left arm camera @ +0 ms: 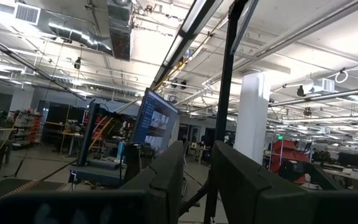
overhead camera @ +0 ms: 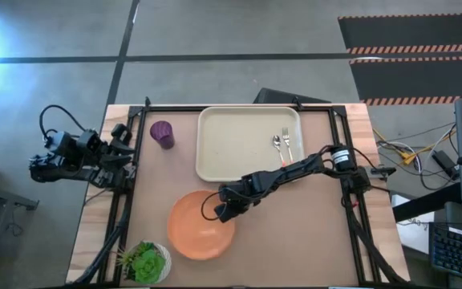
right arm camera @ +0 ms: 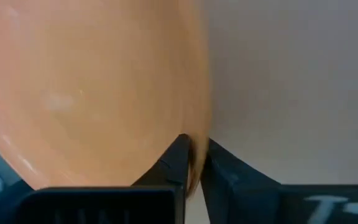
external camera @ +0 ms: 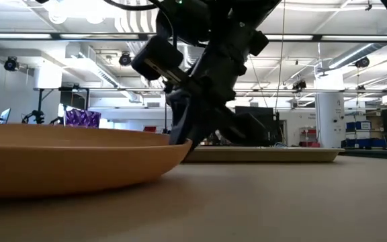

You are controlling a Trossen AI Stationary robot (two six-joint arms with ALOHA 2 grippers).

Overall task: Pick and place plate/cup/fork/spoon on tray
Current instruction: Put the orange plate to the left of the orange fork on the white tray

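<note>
The orange plate (overhead camera: 195,229) lies on the table in front of the cream tray (overhead camera: 231,152), and fills the left of the low view (external camera: 66,158). My right gripper (overhead camera: 224,210) is shut on the plate's right rim. The fork (overhead camera: 288,144) and spoon (overhead camera: 277,145) lie side by side in the tray's right part. The purple cup (overhead camera: 162,134) stands on the table left of the tray. My left gripper (left arm camera: 199,180) waits at the table's left edge, open and empty, pointing out into the room. My right gripper pinches the plate's rim (right arm camera: 196,149) between its two fingers, on the side of the plate toward the table's right and the tray. The fingers slant down from the table's right and far side. The plate's underside (external camera: 39,191) lies on the table.
A white pot with a green plant (overhead camera: 144,261) stands near the front edge, left of the plate. A black frame runs along the table's left, far and right sides. Bare tabletop lies right of the plate.
</note>
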